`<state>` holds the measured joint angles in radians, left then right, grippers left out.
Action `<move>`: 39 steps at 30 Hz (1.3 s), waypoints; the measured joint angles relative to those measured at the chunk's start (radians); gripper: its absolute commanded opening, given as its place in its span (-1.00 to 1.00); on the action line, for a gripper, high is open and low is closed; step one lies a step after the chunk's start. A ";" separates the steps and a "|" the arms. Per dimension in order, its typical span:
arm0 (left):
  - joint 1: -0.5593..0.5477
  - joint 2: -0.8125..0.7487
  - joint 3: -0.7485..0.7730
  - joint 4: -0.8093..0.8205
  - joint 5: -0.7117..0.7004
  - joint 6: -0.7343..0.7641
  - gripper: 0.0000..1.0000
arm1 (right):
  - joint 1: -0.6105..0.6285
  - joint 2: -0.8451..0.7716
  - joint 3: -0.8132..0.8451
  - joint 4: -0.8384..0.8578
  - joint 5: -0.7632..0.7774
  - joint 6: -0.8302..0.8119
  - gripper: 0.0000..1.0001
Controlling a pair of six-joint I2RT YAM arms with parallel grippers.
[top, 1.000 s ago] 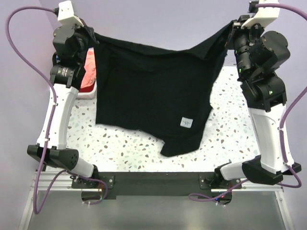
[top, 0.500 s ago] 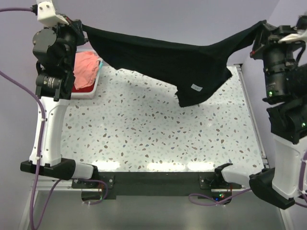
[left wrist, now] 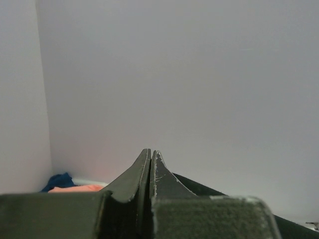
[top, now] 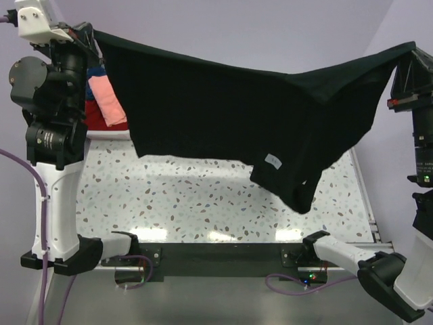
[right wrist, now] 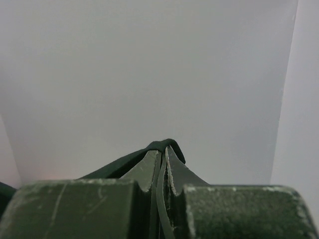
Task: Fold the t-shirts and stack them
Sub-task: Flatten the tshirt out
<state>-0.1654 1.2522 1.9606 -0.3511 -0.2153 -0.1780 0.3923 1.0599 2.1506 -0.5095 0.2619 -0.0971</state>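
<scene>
Black t-shirt [top: 223, 115] hanging stretched above table [top: 189, 196], one end pinched in left gripper [top: 90, 35], other in right gripper [top: 404, 53], both clamping tight. Advise lowering evenly, holding cloth taut, hanging edge touching down first.

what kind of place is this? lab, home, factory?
Probably a robotics lab bench: speckled table on a metal frame, bare lilac walls, black t-shirt hung between left pincer and right pincer.

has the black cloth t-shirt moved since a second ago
Yes. The black cloth t-shirt has risen and stretched wider; its right end now reaches past the speckled table's right edge.
</scene>
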 measured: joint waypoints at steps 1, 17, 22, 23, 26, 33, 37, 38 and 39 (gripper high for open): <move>0.000 0.015 0.025 -0.002 0.000 0.006 -1.00 | 0.000 0.014 0.021 -0.002 -0.001 0.000 -1.00; 0.000 0.480 0.084 0.079 -0.026 0.001 -1.00 | -0.001 0.258 -0.325 0.274 0.214 -0.017 -1.00; 0.000 0.687 -0.064 0.134 -0.024 -0.025 -1.00 | -0.014 0.444 -0.662 0.414 0.372 0.074 -1.00; 0.001 0.729 -0.072 0.143 -0.024 -0.031 -1.00 | -0.017 0.492 -0.692 0.423 0.394 0.087 -1.00; 0.002 0.892 -0.066 0.178 -0.018 -0.051 -1.00 | -0.027 0.683 -0.736 0.475 0.481 0.117 -1.00; 0.008 1.226 0.134 0.209 -0.002 -0.072 -1.00 | -0.098 0.986 -0.601 0.521 0.555 0.196 -1.00; 0.015 1.271 0.186 0.224 -0.011 -0.074 -1.00 | -0.158 1.061 -0.468 0.533 0.537 0.249 -1.00; 0.017 1.271 0.194 0.228 -0.023 -0.074 -1.00 | -0.169 1.077 -0.430 0.533 0.528 0.257 -1.00; 0.019 1.271 0.203 0.240 -0.035 -0.074 -1.00 | -0.179 1.097 -0.390 0.540 0.517 0.263 -1.00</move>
<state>-0.1459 2.5233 2.1635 -0.1108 -0.2501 -0.2520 0.2134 2.1571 1.7607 0.0303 0.7784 0.1661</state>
